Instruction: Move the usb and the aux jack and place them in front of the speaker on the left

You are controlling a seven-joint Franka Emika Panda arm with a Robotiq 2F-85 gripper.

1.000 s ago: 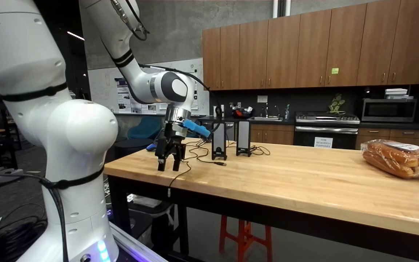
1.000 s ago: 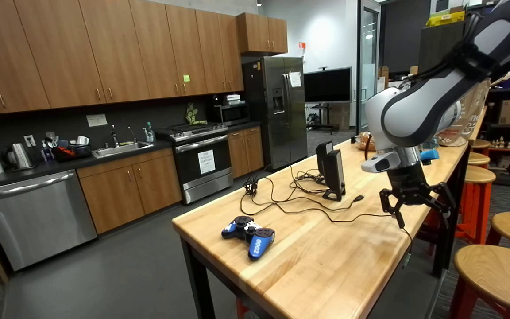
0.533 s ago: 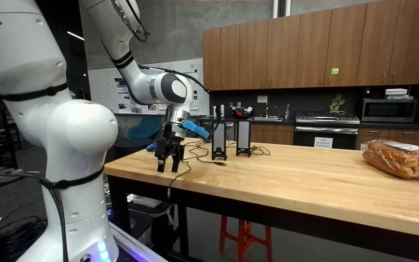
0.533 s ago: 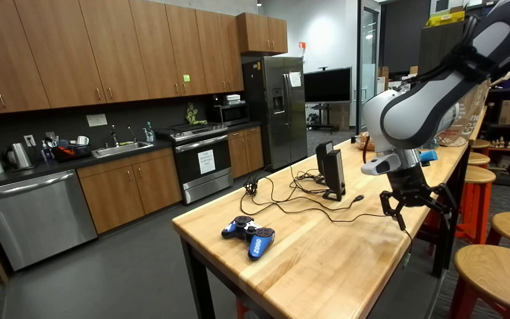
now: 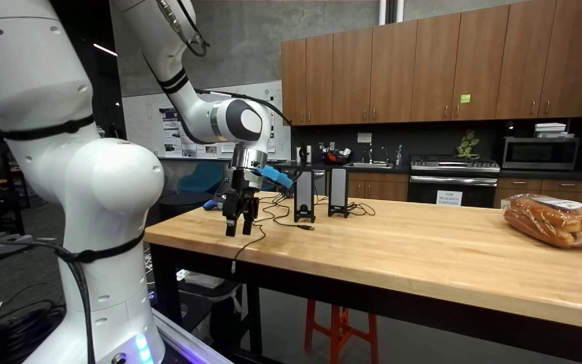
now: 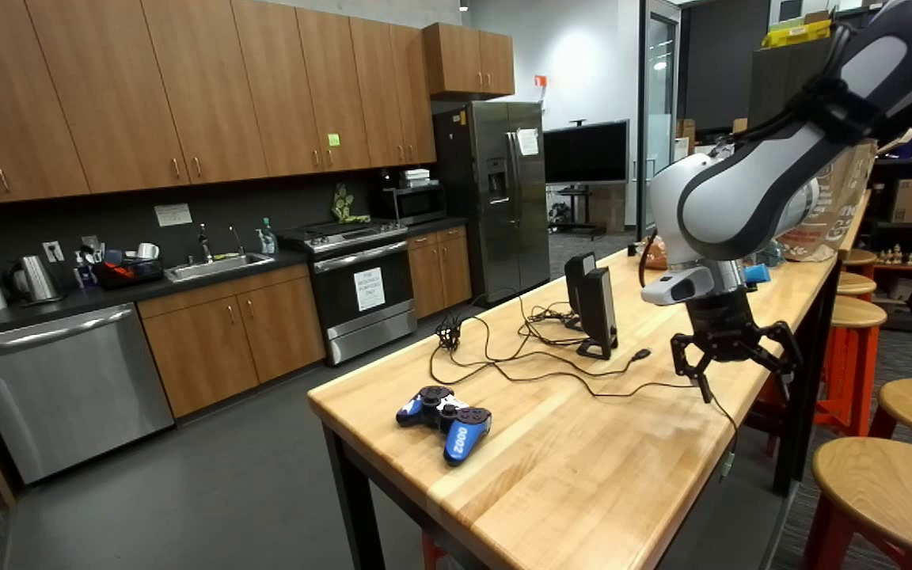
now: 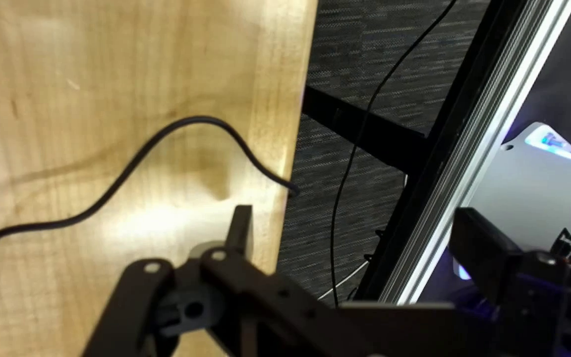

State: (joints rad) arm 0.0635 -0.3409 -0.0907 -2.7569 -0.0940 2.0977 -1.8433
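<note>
The USB plug (image 5: 305, 227) lies on the table in front of the left speaker (image 5: 303, 196); it also shows in an exterior view (image 6: 641, 354). The aux jack (image 5: 233, 267) hangs below the table's front edge, also in an exterior view (image 6: 727, 465). In the wrist view its black cord (image 7: 132, 166) bends over the edge and the jack is hidden. My gripper (image 5: 239, 230) is open and empty, pointing down over the front edge beside the cord, also in an exterior view (image 6: 747, 380). In the wrist view the fingers (image 7: 356, 218) are wide apart, one over the table, one beyond it.
A second speaker (image 5: 338, 192) stands right of the left one. Tangled cords (image 6: 495, 360) lie behind and beside the speakers. A blue controller (image 6: 446, 419) lies near the table's end. A bread bag (image 5: 559, 222) is far right. Stools (image 6: 879, 483) stand along the front.
My gripper has shifted slightly right in an exterior view. It stays open. The speakers and USB plug have not moved; the jack hangs nearly the same.
</note>
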